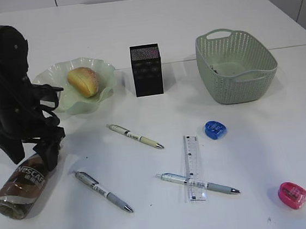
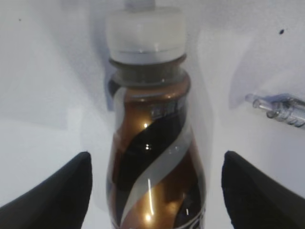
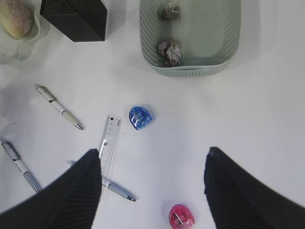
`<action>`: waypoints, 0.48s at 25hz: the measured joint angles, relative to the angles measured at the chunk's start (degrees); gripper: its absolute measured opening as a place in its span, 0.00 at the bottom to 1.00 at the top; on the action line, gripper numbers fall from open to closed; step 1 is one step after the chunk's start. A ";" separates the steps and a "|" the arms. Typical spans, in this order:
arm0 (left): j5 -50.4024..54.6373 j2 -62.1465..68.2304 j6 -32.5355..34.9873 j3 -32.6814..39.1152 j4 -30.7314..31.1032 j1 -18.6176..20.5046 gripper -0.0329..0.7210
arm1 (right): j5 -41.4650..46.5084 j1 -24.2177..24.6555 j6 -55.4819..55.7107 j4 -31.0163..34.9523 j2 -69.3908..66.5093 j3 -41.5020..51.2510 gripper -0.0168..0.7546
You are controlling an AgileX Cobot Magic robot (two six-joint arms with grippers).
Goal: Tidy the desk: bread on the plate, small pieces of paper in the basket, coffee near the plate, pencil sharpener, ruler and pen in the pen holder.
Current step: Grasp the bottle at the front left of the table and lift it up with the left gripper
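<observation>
Lying coffee bottle (image 2: 155, 143) between spread left end effector (image 2: 155, 191) fingers, bread (image 1: 83, 81) on plate (image 1: 102, 70)

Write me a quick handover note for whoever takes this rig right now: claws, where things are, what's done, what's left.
Left claw: open, straddling the lying coffee bottle, not gripping.
Right claw: open, empty, above the desk.
Done: bread on the plate; both paper balls in the basket.
Left: coffee to the plate; into the pen holder go the ruler (lying across one pen), three pens, blue sharpener, pink sharpener.
</observation>
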State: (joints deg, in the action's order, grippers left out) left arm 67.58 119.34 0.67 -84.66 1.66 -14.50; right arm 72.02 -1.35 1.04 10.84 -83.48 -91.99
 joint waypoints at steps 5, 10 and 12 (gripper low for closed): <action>-0.54 1.14 0.00 0.00 -0.10 0.00 0.83 | 0.00 0.00 0.00 0.00 0.00 0.00 0.70; -0.69 2.69 0.00 0.00 -0.10 0.00 0.83 | 0.00 0.00 0.00 0.00 0.00 0.00 0.70; -0.69 3.50 0.00 0.00 -0.21 0.00 0.83 | 0.00 0.00 0.00 0.00 0.00 0.00 0.70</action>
State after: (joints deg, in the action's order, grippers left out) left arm 66.89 122.84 0.67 -84.66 1.45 -14.50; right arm 72.02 -1.35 1.04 10.84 -83.48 -91.99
